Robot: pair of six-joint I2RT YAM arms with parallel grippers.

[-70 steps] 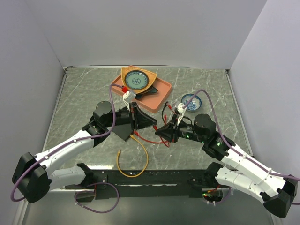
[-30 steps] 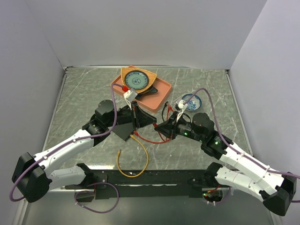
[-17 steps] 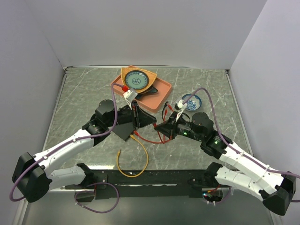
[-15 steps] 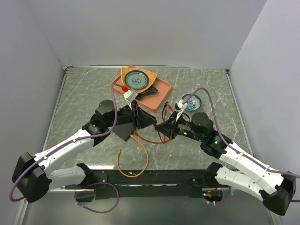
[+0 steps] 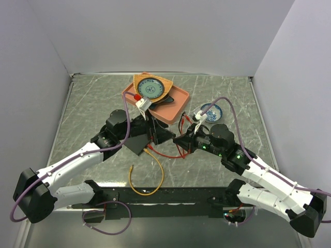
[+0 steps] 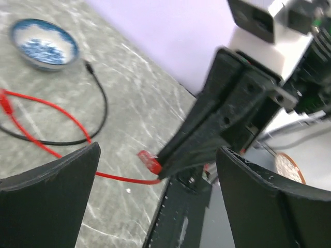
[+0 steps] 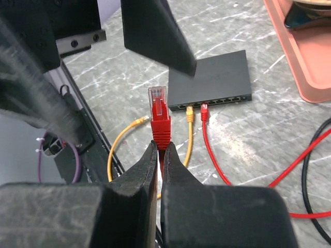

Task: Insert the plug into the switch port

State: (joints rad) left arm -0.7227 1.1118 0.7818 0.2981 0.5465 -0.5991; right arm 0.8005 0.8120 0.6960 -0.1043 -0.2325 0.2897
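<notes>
Right gripper [image 7: 159, 148]: fingers drawn together, clamped on the plug [image 7: 159, 106] at its red boot.
Plug: red with a clear tip. It stands out past the fingertips, tip toward the switch [image 7: 216, 77]. It is held off the table [image 5: 93, 103], short of the port row [image 7: 214, 101], and sits in no socket.
Red lead [image 6: 116, 177]: runs from the rear of the plug and loops away across the table.
Left gripper [image 6: 158, 151]: jaws spread wide, nothing held. Its fingers [image 6: 49, 204] flank the right gripper's tip and the plug, touching neither in the wrist views.
Switch: matte-black box lying flat on the table, just beside the left gripper, on the near side of the orange tray [image 5: 177, 105].
Port row: along the long edge of the switch that faces the right gripper. A yellow plug [image 7: 189, 110] and a second red plug [image 7: 204, 108] sit in neighbouring sockets, their cables trailing toward the arms.
Orange tray: far part of the table, near the switch but apart from it.
Bowl [image 5: 211, 110]: blue-and-white, on the table beside the orange tray, beyond the right gripper.
Black cable [image 6: 101, 111]: loose curve on the table near the bowl.
</notes>
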